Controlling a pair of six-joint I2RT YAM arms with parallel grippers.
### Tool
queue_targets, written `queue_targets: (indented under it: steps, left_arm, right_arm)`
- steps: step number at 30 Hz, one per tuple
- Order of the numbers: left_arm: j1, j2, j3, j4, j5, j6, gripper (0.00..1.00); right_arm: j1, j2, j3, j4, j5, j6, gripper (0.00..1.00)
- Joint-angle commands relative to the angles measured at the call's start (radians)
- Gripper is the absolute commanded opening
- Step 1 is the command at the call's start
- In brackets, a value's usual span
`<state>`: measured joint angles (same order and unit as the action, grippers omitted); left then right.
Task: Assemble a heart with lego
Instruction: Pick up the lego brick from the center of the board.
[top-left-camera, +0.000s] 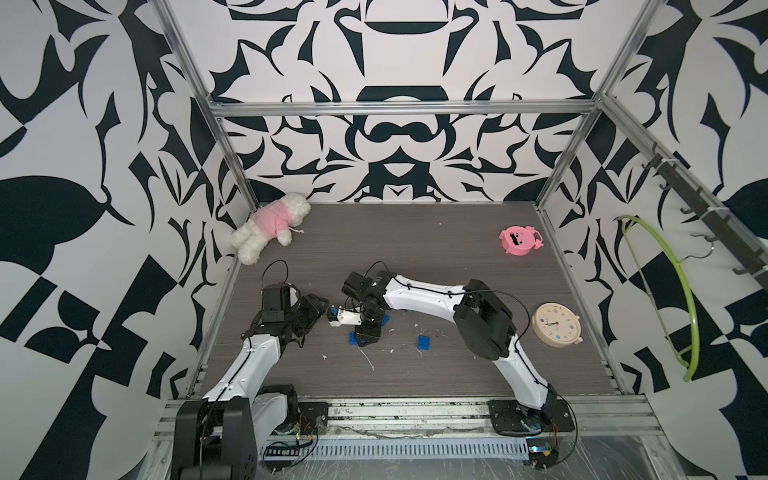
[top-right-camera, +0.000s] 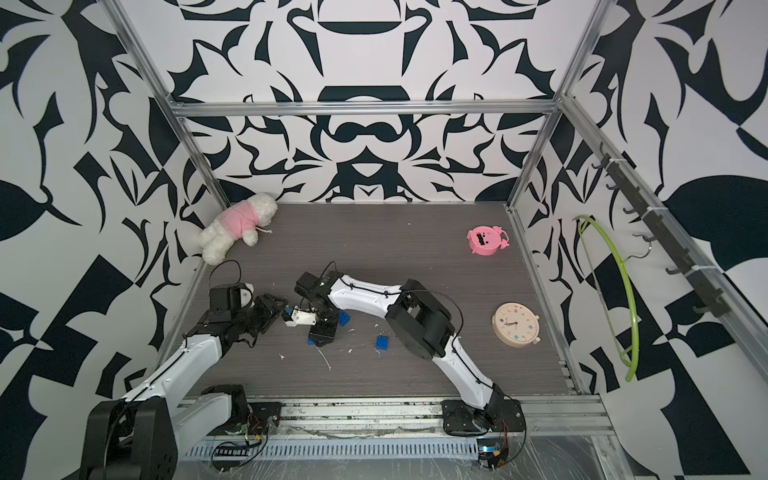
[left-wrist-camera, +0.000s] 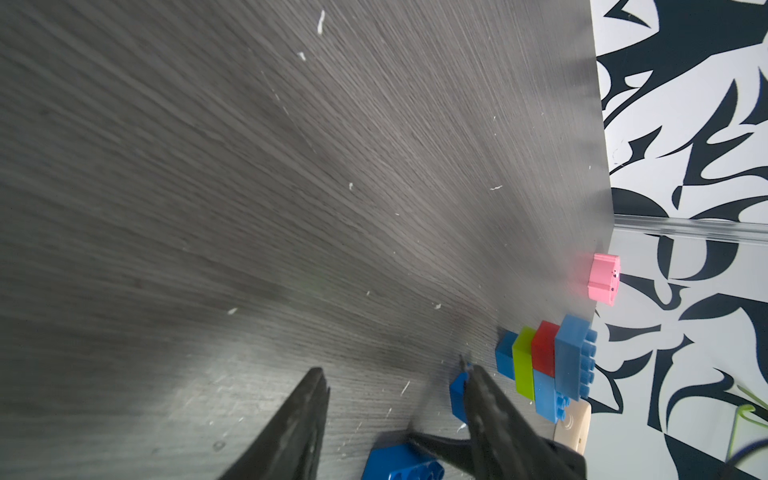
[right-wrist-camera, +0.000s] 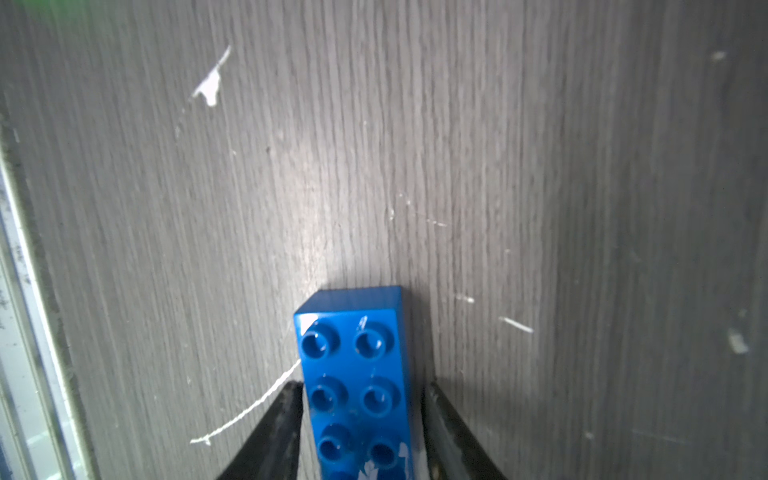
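Robot lab test cell, aluminium frame, black-and-white patterned walls, grey wood-grain tabletop.
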<state>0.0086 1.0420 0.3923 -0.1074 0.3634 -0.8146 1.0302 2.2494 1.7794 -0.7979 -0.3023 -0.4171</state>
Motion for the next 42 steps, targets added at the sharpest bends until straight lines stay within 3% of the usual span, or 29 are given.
queue_targets:
  steps: [1,15,20,25,34,42]
  left_arm:
    - [0.005,0.005,-0.017,0.015,0.013,0.005,0.56]
    - [0.005,0.034,-0.030,0.061,0.044,-0.011,0.56]
    - [0.004,0.057,-0.033,0.134,0.111,-0.016,0.57]
    - [-0.008,0.108,-0.027,0.246,0.224,-0.035,0.61]
    - [-0.183,0.302,0.069,0.425,0.271,-0.047,0.62]
    - [-0.301,0.457,0.178,0.561,0.283,-0.102,0.62]
  right_arm:
    - [0.005,-0.038,0.022,0.008,-0.017,0.011,0.48]
    - [0.005,-0.063,0.009,0.026,-0.042,0.038,0.26]
    - [-0.030,-0.168,-0.052,0.072,-0.057,0.109,0.22]
    - [-0.126,-0.367,-0.188,0.107,-0.069,0.185,0.18]
    - [-0.354,-0.603,-0.427,0.095,0.002,0.195,0.11]
    - [-0.366,-0.563,-0.416,0.062,0.101,0.186,0.11]
